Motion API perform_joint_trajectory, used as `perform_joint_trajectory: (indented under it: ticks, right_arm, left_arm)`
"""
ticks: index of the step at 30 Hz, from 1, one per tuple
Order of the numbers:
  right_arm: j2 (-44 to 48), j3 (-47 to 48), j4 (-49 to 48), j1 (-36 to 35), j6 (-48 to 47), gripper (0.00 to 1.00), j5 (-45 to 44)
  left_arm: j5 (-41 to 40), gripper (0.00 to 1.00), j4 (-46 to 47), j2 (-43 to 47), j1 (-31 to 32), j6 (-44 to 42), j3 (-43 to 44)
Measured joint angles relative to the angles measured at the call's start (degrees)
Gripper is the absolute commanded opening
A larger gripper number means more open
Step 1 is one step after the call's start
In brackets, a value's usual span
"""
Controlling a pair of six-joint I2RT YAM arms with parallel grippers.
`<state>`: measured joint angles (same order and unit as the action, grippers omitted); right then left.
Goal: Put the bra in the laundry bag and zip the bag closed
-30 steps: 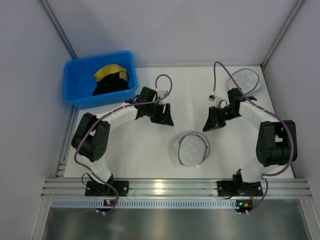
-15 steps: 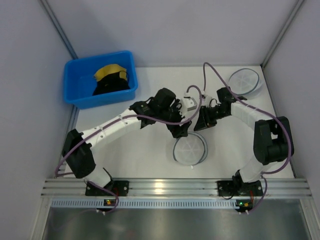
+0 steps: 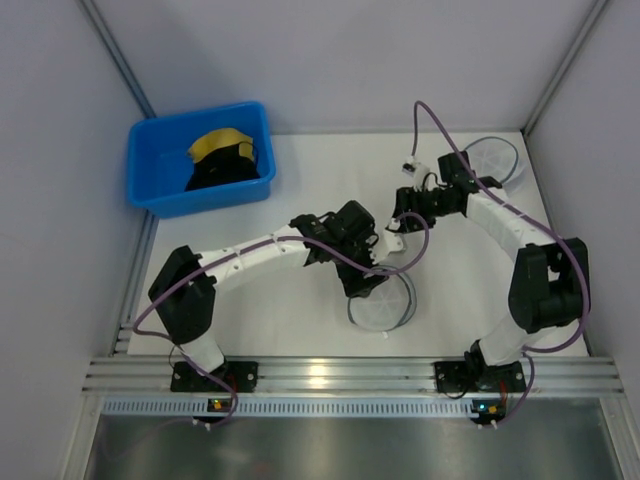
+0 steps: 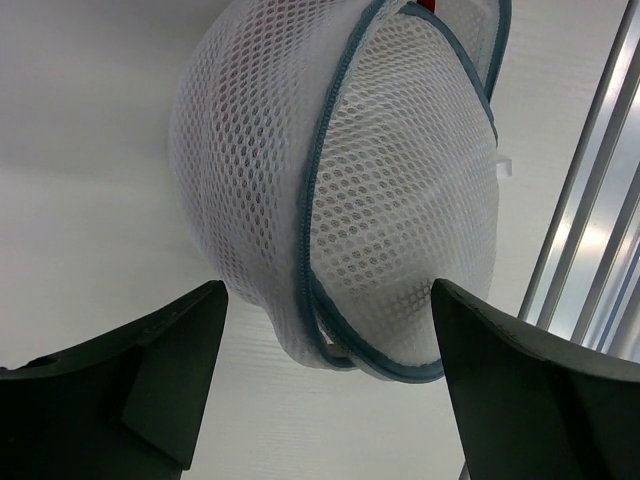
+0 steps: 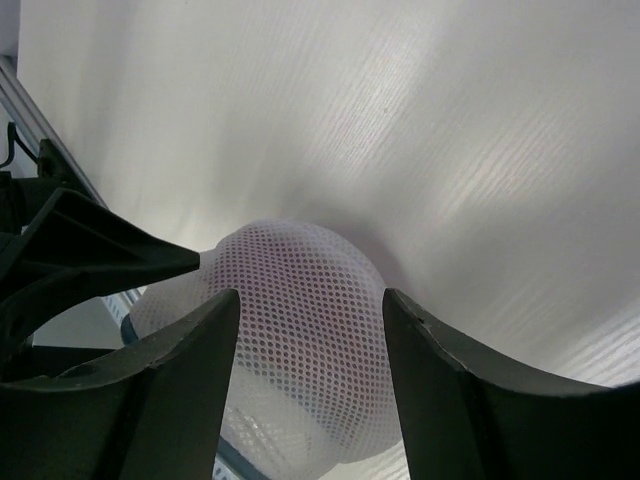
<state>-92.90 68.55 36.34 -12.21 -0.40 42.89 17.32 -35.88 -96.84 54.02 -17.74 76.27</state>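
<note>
top view: laundry bag (image 3: 385, 308) on the desk (image 3: 300, 180), partly under the left jaws. likely the zipping stage.
left wrist: jaws wide, empty, framing a soft honeycomb mesh dome with a teal zipper rim (image 4: 318, 170). tiny red bit (image 4: 427, 5) peeking at the top.
right wrist: jaws apart, empty.
next: find the zipper pull, close any gap.
</note>
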Motion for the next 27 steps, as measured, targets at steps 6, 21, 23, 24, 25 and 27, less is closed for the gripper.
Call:
perform_joint_trajectory:
  ticks: [6, 21, 23, 24, 25, 27]
  right_arm:
    - [1.4, 0.1, 0.9, 0.3, 0.1, 0.83, -1.5]
    - [14.4, -4.6, 7.2, 8.1, -3.0, 0.91, -3.2]
    - [14.9, -7.3, 7.8, 8.1, -3.0, 0.88, -2.0]
    - [15.0, -8.6, 8.1, 8.1, -2.8, 0.86, -1.3]
    - [15.0, -9.8, 8.1, 8.1, -2.5, 0.83, -0.4]
    - [15.0, -11.9, 8.0, 8.1, -1.9, 0.79, 1.6]
  left_arm:
    - [-0.4, 0.48, 0.5, -0.4, 0.0, 3.0, -1.4]
    - [21.3, 0.00, 2.5, -7.7, -19.4, 29.0, -1.3]
    - [26.3, 0.00, 5.7, -8.5, -22.9, 35.0, -3.9]
    - [28.8, 0.00, 7.6, -8.8, -24.6, 38.1, -5.7]
    - [31.2, 0.00, 10.1, -9.3, -26.4, 41.8, -7.5]
    - [34.9, 0.00, 15.0, -10.0, -28.7, 47.5, -11.2]
